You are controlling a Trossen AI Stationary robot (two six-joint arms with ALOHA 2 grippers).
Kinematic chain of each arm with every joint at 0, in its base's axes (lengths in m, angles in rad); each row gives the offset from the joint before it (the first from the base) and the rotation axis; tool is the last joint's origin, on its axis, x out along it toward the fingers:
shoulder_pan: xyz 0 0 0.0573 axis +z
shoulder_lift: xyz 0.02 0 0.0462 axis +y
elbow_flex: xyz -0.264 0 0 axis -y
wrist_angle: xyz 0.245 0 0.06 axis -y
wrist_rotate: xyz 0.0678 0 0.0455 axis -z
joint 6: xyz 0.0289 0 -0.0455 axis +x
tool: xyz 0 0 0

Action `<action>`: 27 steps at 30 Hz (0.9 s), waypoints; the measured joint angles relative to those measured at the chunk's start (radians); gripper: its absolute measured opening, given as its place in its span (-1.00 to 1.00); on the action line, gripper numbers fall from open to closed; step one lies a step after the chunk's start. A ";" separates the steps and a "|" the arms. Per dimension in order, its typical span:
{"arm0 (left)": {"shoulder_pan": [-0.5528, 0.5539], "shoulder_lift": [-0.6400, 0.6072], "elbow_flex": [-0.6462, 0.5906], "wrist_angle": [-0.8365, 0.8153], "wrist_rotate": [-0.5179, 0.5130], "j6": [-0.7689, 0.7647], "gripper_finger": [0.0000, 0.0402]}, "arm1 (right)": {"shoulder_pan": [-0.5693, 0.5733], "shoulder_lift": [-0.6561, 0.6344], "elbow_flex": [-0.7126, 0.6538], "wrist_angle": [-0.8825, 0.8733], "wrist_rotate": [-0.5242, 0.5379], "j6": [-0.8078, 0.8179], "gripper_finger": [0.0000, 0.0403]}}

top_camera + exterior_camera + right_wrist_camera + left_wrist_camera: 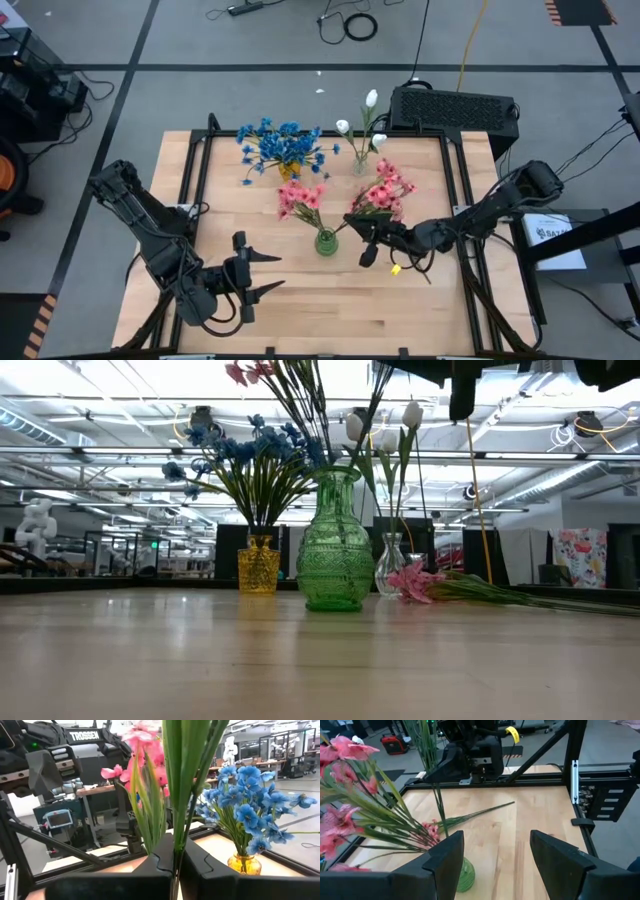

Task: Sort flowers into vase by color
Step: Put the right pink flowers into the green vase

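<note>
My right gripper (368,240) hovers just right of the green glass vase (326,242) and is shut on a pink-bloomed sprig (384,190). The vase holds other pink flowers (300,197). Another pink sprig (418,582) lies flat on the table to the right of the vase. Blue flowers (283,145) stand in a yellow vase (258,565), and white tulip buds (371,98) in a small clear vase (390,565). My left gripper (262,274) is open near the table's near-left area and touches nothing. My right gripper pinches the pink sprig's bundled green stems (175,851) between its two shut fingers, which lie across them. The blooms (145,745) rise above the fingers and a thin stem (440,810) runs down toward the green vase. Whether its lower end is in the vase, I cannot tell.
A black metal frame (200,160) borders the wooden table top. A black box (455,108) sits at the far right corner. The three vases cluster at the table's far middle. Bare wood (300,310) lies along the near edge between the arms.
</note>
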 joint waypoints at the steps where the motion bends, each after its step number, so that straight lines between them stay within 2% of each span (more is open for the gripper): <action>1: 0.000 0.000 0.000 0.000 0.000 0.000 0.17 | -0.001 0.003 0.000 0.001 0.000 0.004 -1.00; 10: 0.000 0.000 0.000 -0.019 0.000 -0.005 0.17 | -0.002 -0.005 0.003 0.062 0.000 -0.029 -1.00; 27: 0.045 0.027 0.000 -0.020 0.002 -0.006 0.17 | -0.038 0.044 0.006 0.064 -0.002 -0.030 -1.00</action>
